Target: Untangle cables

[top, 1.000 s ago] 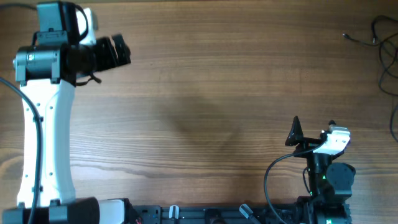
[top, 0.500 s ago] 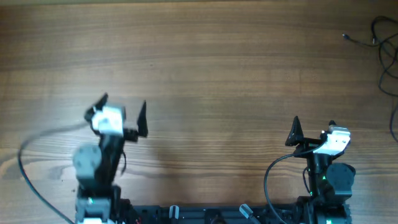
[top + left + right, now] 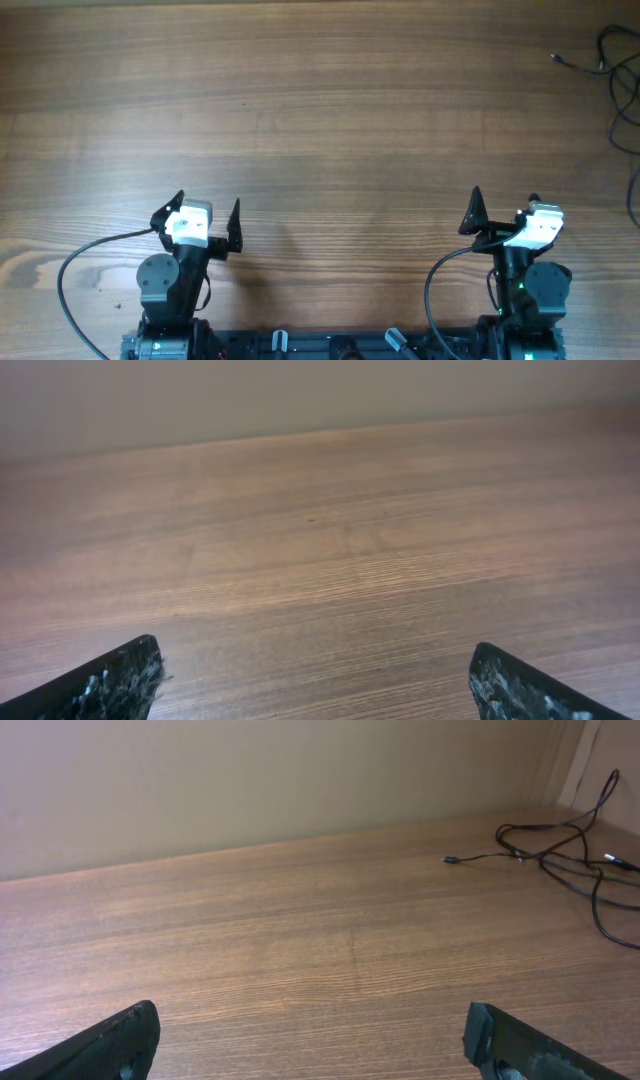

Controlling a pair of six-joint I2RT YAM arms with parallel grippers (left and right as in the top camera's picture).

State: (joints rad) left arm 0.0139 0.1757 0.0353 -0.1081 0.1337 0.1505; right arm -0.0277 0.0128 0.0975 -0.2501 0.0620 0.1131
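Thin black cables lie tangled at the table's far right edge, partly cut off by the overhead view. They also show in the right wrist view, far ahead to the right, with a small plug end pointing left. My left gripper is open and empty near the front left of the table. My right gripper is open and empty near the front right, well short of the cables. The left wrist view shows only bare wood between its fingertips.
The wooden table fills the overhead view. A beige wall stands behind the table's far edge. Each arm's own black cable loops at the front edge by its base.
The left arm has come down from the far left of the table and folded back to the front edge. Its gripper now sits low and open. The right arm has not moved.
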